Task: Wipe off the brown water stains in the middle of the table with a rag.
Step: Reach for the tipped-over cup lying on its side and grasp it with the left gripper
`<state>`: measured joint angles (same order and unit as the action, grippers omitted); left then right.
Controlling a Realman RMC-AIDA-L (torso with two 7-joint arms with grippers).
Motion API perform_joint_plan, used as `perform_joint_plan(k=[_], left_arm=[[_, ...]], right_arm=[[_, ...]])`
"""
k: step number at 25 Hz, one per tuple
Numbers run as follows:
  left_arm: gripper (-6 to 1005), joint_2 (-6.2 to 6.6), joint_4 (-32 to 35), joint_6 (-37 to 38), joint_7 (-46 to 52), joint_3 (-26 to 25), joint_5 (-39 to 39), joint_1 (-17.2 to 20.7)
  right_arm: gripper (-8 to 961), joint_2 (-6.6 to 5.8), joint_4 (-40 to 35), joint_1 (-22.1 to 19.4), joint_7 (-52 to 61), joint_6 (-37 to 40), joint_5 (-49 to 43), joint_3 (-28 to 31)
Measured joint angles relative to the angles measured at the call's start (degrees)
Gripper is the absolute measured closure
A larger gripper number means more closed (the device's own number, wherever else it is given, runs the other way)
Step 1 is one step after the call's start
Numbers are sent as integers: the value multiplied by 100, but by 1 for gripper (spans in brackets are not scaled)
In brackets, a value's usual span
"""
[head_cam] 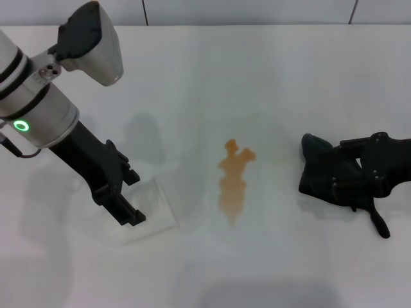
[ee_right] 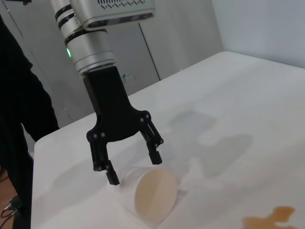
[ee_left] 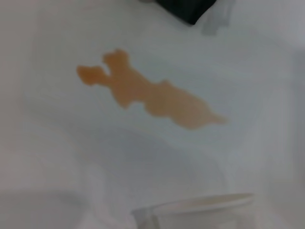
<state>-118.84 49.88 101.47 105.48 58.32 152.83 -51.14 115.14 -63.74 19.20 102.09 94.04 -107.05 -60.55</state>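
The brown water stains (head_cam: 232,183) lie mid-table as one orange-brown blotch with a lobed top and a tapering tail; the blotch also shows in the left wrist view (ee_left: 147,93) and at the edge of the right wrist view (ee_right: 271,220). The dark rag (head_cam: 320,170) is bunched above the white table (head_cam: 270,77) right of the stains, its narrow tail (head_cam: 379,224) trailing toward me. My right gripper (head_cam: 367,172) holds the rag, black against black. My left gripper (ee_right: 133,167) is open, left of the stains, its fingers (ee_right: 112,176) straddling a tipped cup.
A paper cup (ee_right: 150,195) lies on its side under the left gripper, its tan inside facing the stains; it also shows in the head view (head_cam: 149,215). The table's far edge (head_cam: 257,25) meets a wall.
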Motion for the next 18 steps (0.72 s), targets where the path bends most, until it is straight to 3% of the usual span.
perform_joint_plan(k=[18], left_arm=[[123, -21, -300, -143, -3, 13, -21, 22]], right_arm=[[320, 0, 5, -31, -6, -1, 5, -8]])
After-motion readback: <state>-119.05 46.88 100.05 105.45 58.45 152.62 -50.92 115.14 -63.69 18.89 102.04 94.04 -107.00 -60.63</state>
